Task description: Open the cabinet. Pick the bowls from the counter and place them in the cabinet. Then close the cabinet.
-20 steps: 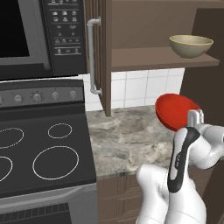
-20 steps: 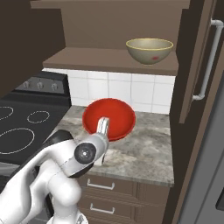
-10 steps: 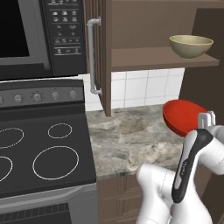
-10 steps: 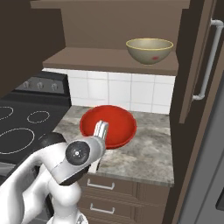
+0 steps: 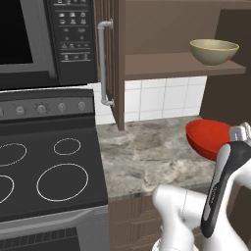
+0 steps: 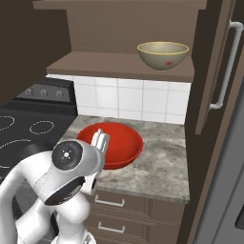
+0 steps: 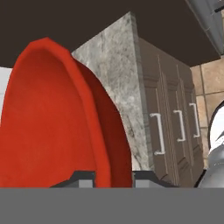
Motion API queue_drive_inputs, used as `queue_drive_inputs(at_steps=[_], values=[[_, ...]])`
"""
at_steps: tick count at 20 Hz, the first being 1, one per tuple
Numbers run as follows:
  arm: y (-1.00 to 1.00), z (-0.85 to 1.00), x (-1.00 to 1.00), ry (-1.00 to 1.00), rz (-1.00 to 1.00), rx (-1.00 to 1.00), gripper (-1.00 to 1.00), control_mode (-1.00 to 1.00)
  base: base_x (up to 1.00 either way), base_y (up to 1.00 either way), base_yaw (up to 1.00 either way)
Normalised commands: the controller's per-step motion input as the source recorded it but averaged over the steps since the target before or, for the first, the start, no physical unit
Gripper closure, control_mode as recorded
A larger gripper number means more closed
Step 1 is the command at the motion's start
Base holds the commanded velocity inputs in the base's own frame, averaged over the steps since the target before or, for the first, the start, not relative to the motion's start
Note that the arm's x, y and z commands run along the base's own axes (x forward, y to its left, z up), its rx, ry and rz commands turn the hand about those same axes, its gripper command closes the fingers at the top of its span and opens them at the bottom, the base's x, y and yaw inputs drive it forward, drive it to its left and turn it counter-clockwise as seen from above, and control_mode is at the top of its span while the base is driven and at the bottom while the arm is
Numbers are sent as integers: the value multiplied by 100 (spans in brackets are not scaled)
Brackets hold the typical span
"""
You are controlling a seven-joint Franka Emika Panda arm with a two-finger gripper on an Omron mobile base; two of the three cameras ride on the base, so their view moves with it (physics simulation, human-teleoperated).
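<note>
Above the countertop (image 6: pixel 162 162), the claw (image 7: pixel 113 177) is pinching the rim of the red bowl (image 6: pixel 116 143) and holding it off the stone. On the shelf (image 5: pixel 166 66) of the open cabinet (image 5: pixel 110 59), the beige bowl (image 5: pixel 213 51) is sitting upright.

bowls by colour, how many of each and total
red bowl: 1
beige bowl: 1
total: 2
</note>
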Motion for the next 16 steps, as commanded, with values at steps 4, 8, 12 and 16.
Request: queue_drive_inputs(at_steps=[4, 8, 12, 16], values=[[28, 36, -57, -12, 0, -4, 100, -100, 0, 0, 0], [11, 36, -48, -18, 0, -1, 100, -100, 0, 0, 0], [0, 16, -19, 0, -3, 0, 100, -100, 0, 0, 0], [4, 13, -33, -3, -3, 0, 100, -100, 0, 0, 0]])
